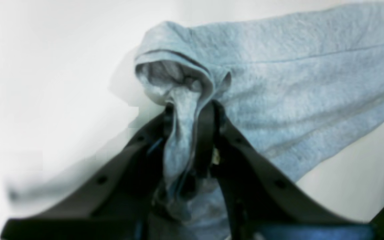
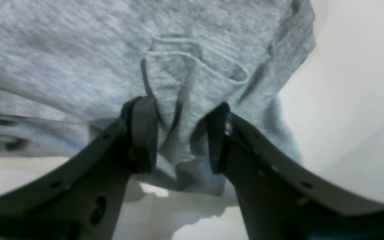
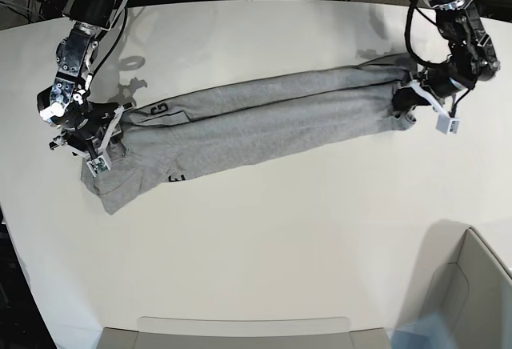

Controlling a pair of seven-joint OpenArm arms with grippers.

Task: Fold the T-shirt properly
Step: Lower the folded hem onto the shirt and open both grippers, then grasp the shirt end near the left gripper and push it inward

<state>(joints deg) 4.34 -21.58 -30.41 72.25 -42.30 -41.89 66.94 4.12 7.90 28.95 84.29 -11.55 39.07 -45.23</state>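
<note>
The T-shirt is stretched in a long band across the white counter. Left claw is pinched tight on its bunched right end, right claw only partly closed, cloth between its fingers. Black lettering's there but unreadable.

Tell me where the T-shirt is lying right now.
In the base view the T-shirt lies stretched in a long band across the white table, between the right gripper at the image's left and the left gripper at its right.

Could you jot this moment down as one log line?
T-shirt: folded lengthwise, stretched on table | left claw: gripping one end | right claw: around other end
</note>
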